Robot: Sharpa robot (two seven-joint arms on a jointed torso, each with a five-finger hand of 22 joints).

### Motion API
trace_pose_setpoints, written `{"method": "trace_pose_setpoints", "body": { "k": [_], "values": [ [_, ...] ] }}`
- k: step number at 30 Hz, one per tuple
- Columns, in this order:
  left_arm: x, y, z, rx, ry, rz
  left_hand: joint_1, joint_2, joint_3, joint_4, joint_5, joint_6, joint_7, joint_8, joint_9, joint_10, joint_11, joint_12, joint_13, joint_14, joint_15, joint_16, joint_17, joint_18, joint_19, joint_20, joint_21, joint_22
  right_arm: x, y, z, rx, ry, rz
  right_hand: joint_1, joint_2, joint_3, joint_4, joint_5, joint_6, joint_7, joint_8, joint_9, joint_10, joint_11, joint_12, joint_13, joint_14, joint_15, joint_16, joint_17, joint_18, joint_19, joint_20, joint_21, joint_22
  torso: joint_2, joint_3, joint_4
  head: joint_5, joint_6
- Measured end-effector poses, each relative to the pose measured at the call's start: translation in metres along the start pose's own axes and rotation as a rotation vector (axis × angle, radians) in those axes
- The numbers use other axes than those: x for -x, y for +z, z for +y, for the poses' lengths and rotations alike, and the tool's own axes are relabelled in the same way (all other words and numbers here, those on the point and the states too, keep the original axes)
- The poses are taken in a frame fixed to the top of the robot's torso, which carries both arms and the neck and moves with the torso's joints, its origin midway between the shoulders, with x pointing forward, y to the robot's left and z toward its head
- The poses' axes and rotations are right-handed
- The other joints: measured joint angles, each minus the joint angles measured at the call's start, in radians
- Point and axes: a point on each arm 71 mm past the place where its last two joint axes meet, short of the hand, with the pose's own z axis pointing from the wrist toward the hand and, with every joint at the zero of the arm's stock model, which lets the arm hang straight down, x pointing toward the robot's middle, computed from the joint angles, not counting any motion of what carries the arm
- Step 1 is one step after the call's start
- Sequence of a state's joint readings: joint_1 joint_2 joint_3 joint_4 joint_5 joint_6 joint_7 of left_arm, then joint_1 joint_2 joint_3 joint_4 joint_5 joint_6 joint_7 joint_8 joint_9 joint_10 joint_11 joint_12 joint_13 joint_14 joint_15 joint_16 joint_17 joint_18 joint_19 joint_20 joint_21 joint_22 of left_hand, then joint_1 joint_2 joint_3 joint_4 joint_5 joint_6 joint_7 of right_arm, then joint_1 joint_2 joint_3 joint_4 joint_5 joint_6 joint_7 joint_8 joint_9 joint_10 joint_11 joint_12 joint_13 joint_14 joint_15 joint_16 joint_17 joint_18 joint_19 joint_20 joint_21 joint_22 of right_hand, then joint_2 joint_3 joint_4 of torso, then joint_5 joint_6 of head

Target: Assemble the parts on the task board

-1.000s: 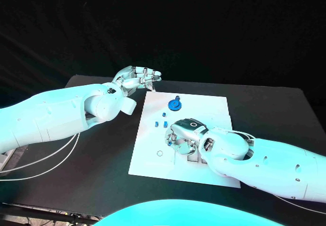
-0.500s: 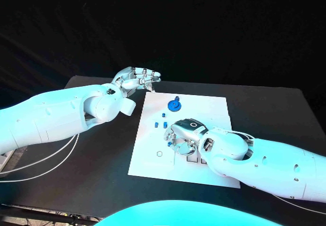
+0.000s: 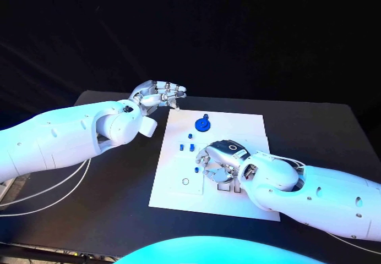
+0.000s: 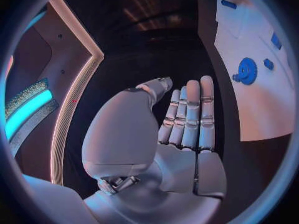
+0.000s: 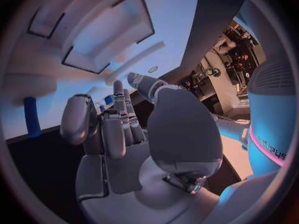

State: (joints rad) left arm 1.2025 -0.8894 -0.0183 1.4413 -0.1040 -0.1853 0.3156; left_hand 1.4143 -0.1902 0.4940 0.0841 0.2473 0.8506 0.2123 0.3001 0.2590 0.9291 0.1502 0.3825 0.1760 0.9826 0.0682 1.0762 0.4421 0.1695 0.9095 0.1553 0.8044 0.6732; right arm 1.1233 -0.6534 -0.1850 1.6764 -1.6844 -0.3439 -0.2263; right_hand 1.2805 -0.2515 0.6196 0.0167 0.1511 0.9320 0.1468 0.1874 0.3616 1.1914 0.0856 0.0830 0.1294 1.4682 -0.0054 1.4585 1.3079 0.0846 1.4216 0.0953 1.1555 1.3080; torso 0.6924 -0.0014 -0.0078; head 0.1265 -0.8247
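Observation:
The white task board [image 3: 246,124] lies mid-table. On it are a blue gear [image 3: 203,124] and four small blue parts [image 3: 191,135] [image 3: 183,147] [image 3: 191,147]. My right hand [image 3: 217,164] hovers palm down over the board's middle, just beside those parts, fingers bent toward the plate. In the right wrist view its fingers [image 5: 115,117] hold nothing, and a blue peg [image 5: 31,117] stands beside them. My left hand [image 3: 159,92] hangs off the board's far left corner with fingers side by side [image 4: 190,117] and nothing in them. The gear [image 4: 246,70] lies to the right of it.
The board has rectangular recesses [image 3: 228,187] near its front edge and a small round hole [image 3: 184,182] at front left. Black table [image 3: 317,126] surrounds the board on every side. White cables [image 3: 55,187] hang by the left arm.
The whole picture has shifted a little. My right hand has turned slightly over the board's middle, its back now more upward. The left hand stays at the far corner.

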Motion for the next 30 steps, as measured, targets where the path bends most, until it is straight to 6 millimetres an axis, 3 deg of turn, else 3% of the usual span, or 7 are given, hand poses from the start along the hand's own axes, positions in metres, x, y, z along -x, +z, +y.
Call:
{"method": "trace_pose_setpoints", "body": {
  "k": [9,14,16,18,21,26,30],
  "values": [
    [0.001,-0.001,0.0,0.002,0.0,0.0,0.0,0.0,0.0,0.0,0.0,0.0,0.0,0.0,0.0,0.0,0.0,0.0,0.0,0.0,0.0,0.0,-0.001,0.0,0.0,0.0,0.0,-0.001,0.035,-0.025,-0.025,-0.065,-0.023,-0.072,-0.008,-0.008,-0.012,0.01,-0.001,0.0,0.0,0.0,0.0,-0.004,-0.004,0.004,0.002,0.0,0.0,0.0,0.0,0.0,0.0,0.0,-0.005,0.0,-0.001,-0.0004,-0.0029,-0.022,0.015],
    [0.001,-0.001,0.0,0.002,-0.001,0.002,0.0,0.0,0.0,0.0,0.0,0.0,0.0,0.0,0.0,0.0,0.0,0.0,0.0,0.0,0.0,0.0,-0.001,0.0,0.0,0.0,0.0,-0.001,0.059,-0.039,-0.044,-0.116,-0.047,-0.119,-0.015,-0.024,-0.044,0.018,-0.03,0.003,-0.003,-0.002,0.0,-0.027,-0.003,0.004,0.002,-0.002,0.002,0.0,0.0,0.0,-0.005,0.005,-0.023,0.0,-0.002,-0.0003,-0.003,-0.035,0.02],
    [0.001,-0.001,0.0,0.002,-0.001,0.003,0.0,0.0,0.0,0.0,0.0,0.0,0.0,0.0,0.0,0.0,0.0,0.0,0.0,0.0,0.0,0.0,-0.001,0.0,0.0,0.0,0.0,-0.001,0.066,-0.043,-0.051,-0.137,-0.055,-0.13,-0.014,-0.025,-0.086,0.023,-0.025,0.003,-0.003,-0.01,0.0,-0.053,-0.001,0.009,0.002,-0.004,0.004,0.0,0.0,0.0,-0.009,0.009,-0.045,0.0,-0.002,-0.0003,-0.0032,-0.04,0.023],
    [0.001,-0.001,0.0,0.002,-0.001,0.003,0.0,0.0,0.0,0.0,0.0,0.0,0.0,0.0,0.0,0.0,0.0,0.0,0.0,0.0,0.0,0.0,-0.001,0.0,0.0,0.0,0.0,-0.001,0.071,-0.047,-0.059,-0.16,-0.062,-0.137,0.024,-0.004,-0.217,0.045,-0.014,-0.005,-0.011,-0.024,-0.005,-0.116,0.009,0.025,0.0,-0.002,0.017,-0.018,-0.011,0.0,-0.038,0.02,-0.125,0.0,-0.002,-0.0003,-0.0033,-0.044,0.024],
    [0.0,-0.001,0.0,0.002,-0.001,0.003,0.0,0.0,0.0,0.0,0.0,0.0,0.0,0.0,0.0,0.0,0.0,0.0,0.0,0.0,0.0,0.0,-0.001,0.0,0.0,0.0,0.0,-0.001,0.074,-0.049,-0.068,-0.183,-0.068,-0.137,0.094,0.027,-0.372,0.096,-0.013,-0.017,-0.022,-0.043,-0.012,-0.169,0.017,0.06,-0.004,-0.002,0.02,-0.027,-0.031,0.007,-0.047,0.025,-0.175,0.0,-0.002,-0.0003,-0.0034,-0.046,0.026],
    [0.0,0.0,0.0,0.002,-0.001,0.005,0.0,0.0,-0.003,0.003,0.0,-0.004,0.004,0.0,0.0,0.0,0.0,0.0,0.0,-0.004,0.004,0.0,-0.001,0.0,0.0,0.0,-0.004,-0.002,0.074,-0.05,-0.082,-0.22,-0.077,-0.123,0.157,0.04,-0.463,0.163,-0.014,-0.02,-0.026,-0.054,-0.017,-0.199,0.022,0.096,-0.006,-0.002,0.02,-0.027,-0.033,0.016,-0.047,0.025,-0.183,0.0,-0.002,-0.0001,-0.0034,-0.05,0.027],
    [-0.001,0.0,0.0,0.003,-0.002,0.006,0.0,0.0,-0.003,0.003,0.0,-0.004,0.004,0.0,0.0,0.0,0.0,0.0,0.0,-0.004,0.004,0.0,-0.001,0.0,0.0,0.0,-0.004,-0.002,0.072,-0.049,-0.088,-0.239,-0.081,-0.102,0.183,0.041,-0.498,0.198,-0.014,-0.021,-0.026,-0.057,-0.018,-0.217,0.023,0.111,-0.01,-0.002,0.027,-0.027,-0.039,0.015,-0.05,0.028,-0.199,0.0,-0.001,0.0,-0.0029,-0.05,0.026]
  ]
}}
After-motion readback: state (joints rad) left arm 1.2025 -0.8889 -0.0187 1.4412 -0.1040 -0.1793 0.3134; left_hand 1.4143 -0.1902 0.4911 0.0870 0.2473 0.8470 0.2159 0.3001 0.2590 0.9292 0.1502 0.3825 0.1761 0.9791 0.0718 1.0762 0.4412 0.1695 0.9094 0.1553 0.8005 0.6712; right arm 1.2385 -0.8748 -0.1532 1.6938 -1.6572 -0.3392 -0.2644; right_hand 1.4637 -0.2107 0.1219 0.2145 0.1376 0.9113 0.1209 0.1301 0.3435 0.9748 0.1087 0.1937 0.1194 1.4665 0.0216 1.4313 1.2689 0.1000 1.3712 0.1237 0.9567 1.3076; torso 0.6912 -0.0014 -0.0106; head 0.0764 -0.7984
